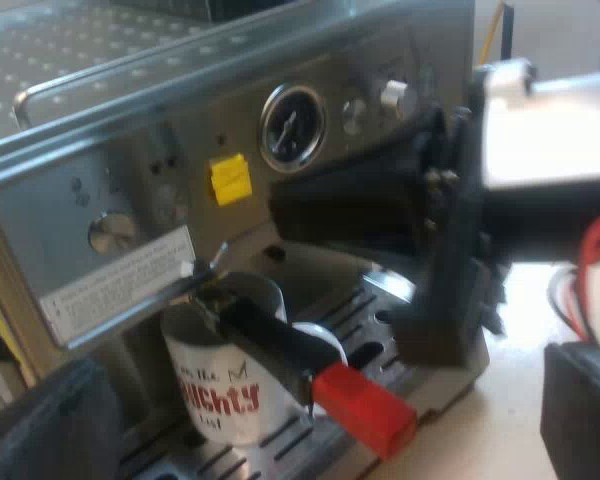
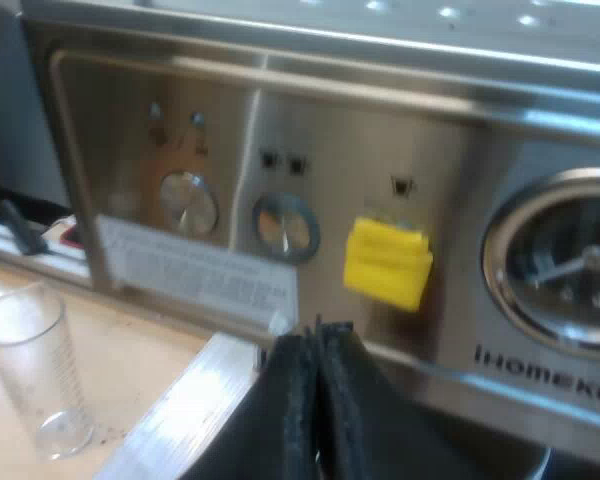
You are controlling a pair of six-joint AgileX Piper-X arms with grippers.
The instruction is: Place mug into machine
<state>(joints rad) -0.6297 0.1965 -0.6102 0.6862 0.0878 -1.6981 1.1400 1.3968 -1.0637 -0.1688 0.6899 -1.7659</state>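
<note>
Already the mug (image 1: 220, 390) is seen standing upright on the drip tray (image 1: 375, 325) of the espresso machine (image 1: 130, 170), toward 1 end of the tray and back from its outer edge. It is directly under the holder (image 1: 270, 335) locked into the machine's front, and the holder's red end (image 1: 365, 405) juts out past the mug's rim. Placement is judged done or nearly so.

The mug is taken to be glazed ceramic: stiff, fairly heavy, slick, and chippable if knocked against the holder or the tray grille. If it must be shifted, a hold across the wall below the rim, or on its handle, is advised. The handle cannot be made out for sure.

The left gripper (image 1: 320, 430) is held off the tray's outer edge, its 2 fingers (image 1: 50, 425) wide apart with nothing gripped. The right gripper (image 2: 315, 400) is pressed together on nothing, close under the yellow tag (image 2: 385, 262) on the panel. A measuring glass (image 2: 35, 370) is stood on the counter (image 2: 130, 360) by the machine's corner.
</note>
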